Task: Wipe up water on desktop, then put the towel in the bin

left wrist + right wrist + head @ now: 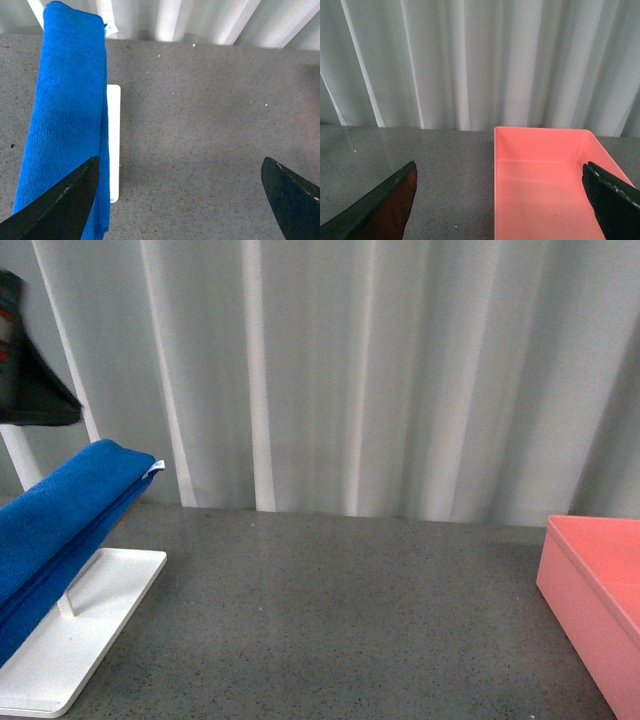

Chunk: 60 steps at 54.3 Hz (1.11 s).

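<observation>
Left jaws and right jaws are wide apart, holding nothing. The towel (60,510) hangs at the frame's left; left jaws should pinch its top fold.

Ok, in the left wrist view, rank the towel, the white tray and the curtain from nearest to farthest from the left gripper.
1. towel, close beside the left gripper.
2. white tray, flat beneath the towel.
3. curtain, farthest back, past the desktop.

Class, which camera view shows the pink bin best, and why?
The right wrist view: the bin shows its open inside, rim and walls. The front view catches only one corner at its edge; the left wrist view shows none.
</observation>
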### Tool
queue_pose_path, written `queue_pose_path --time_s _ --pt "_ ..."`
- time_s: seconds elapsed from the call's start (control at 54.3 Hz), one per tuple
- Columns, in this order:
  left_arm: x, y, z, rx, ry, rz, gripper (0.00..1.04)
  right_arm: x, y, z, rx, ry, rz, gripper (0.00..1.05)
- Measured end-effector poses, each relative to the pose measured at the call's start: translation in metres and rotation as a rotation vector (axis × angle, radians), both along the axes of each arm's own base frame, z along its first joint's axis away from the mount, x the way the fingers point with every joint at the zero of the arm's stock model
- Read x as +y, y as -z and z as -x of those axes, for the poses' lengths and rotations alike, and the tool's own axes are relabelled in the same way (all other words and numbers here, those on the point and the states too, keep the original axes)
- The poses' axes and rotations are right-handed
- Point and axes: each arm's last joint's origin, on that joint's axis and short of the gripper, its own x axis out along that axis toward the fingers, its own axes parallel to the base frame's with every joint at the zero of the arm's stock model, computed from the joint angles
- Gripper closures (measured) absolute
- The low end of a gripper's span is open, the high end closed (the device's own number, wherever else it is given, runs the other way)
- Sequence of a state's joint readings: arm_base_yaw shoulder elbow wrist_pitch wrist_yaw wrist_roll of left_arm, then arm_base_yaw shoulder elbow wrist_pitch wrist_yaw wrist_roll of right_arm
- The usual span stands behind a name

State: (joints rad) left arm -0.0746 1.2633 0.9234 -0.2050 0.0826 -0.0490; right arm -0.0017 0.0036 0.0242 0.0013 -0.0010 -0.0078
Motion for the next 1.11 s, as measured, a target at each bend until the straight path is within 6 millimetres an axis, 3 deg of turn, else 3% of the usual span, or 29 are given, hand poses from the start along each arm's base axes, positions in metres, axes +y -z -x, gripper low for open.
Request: queue_pose_path --time_s 0.147,0.276,0.553,0.792,1.106 --pt "-0.007 0.015 -0.055 0.147 0.041 -0.064 0.07 0.0 0.0 0.0 0.0 0.0 0.0 0.07" --pt "-0.008 0.026 -0.086 0.221 0.052 -0.095 0.07 0.0 0.0 0.0 0.0 0.0 0.0 0.07" --pt "0.013 0.05 -0.152 0.269 -0.13 -0.148 0.07 0.0 0.0 0.0 0.0 0.0 0.0 0.07" --pt "0.025 0.062 -0.173 0.197 -0.228 -0.221 0.07 0.0 0.0 0.0 0.0 0.0 0.0 0.07" --pt "0.038 0.084 -0.181 0.258 -0.231 -0.261 0.07 0.0 0.0 0.0 0.0 0.0 0.0 0.07"
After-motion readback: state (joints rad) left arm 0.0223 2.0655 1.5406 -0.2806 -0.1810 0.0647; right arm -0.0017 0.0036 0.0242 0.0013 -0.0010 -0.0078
